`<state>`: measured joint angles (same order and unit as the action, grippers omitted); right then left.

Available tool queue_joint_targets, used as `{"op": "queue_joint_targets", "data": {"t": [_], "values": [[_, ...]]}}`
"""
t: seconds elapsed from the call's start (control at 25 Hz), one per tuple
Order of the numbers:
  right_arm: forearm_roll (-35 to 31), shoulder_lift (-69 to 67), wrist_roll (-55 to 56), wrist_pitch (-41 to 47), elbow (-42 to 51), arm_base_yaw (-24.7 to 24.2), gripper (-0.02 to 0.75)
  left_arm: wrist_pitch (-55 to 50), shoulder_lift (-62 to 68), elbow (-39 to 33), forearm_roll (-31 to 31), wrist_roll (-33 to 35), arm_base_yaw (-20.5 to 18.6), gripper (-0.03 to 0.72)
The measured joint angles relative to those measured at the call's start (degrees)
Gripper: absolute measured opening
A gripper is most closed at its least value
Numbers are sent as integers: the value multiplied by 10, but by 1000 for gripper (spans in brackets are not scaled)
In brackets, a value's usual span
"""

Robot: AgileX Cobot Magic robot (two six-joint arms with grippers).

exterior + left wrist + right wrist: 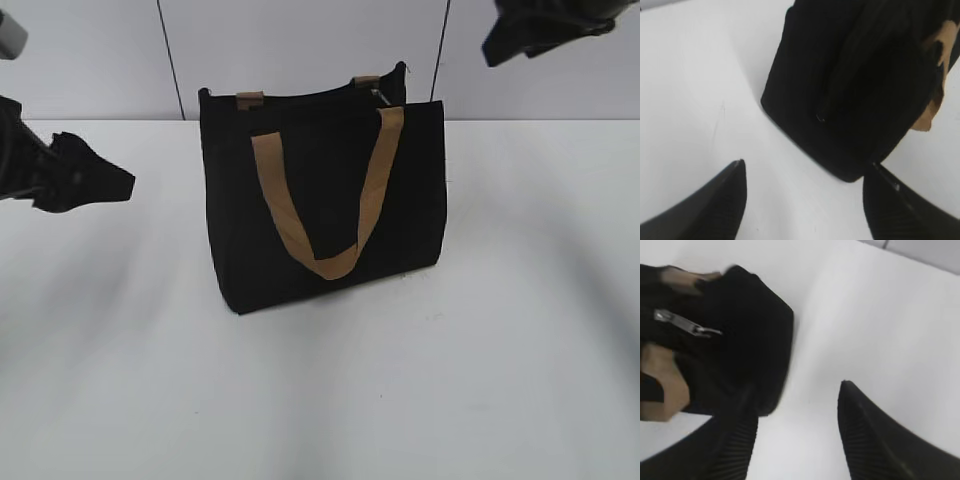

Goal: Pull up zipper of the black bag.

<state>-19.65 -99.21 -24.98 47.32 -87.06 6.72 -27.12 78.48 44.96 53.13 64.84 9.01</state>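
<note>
A plain white counter (520, 350) is seen filling the lower part of the exterior view, and pale wall panels (300, 45) divided by thin dark seams are seen behind it. The black bag (320, 200) is stood upright on the counter near the middle of that view, slightly toward 12 o'clock, with its far top edge close to the line where counter meets wall. A tan strap handle (325, 215) is hung in a U on its face. The zipper (682, 323) is shown in the right wrist view along the bag's top seam, its silvery pull lying at the end of the bag nearest that camera; in the exterior view this end is at about 1 o'clock on the bag.

The left claw (105, 185) is held at 9 o'clock from the bag, well apart from it and above the counter. Its two fingers are seen spread wide in the left wrist view, with nothing between them but bare counter and the bag's lower corner beyond. The right claw (500, 45) is held at 1 o'clock, above and to the side of the bag, apart from it. Its fingers are likewise spread, nothing being gripped.

Bare counter is left on all sides of the bag, widest toward 6 o'clock.
</note>
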Motion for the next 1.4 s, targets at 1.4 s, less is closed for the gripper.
{"op": "queue_joint_targets", "data": {"t": [1.4], "values": [[33, 668, 44, 95, 540, -109, 410, -294, -448, -103, -419, -524, -59, 438]]}}
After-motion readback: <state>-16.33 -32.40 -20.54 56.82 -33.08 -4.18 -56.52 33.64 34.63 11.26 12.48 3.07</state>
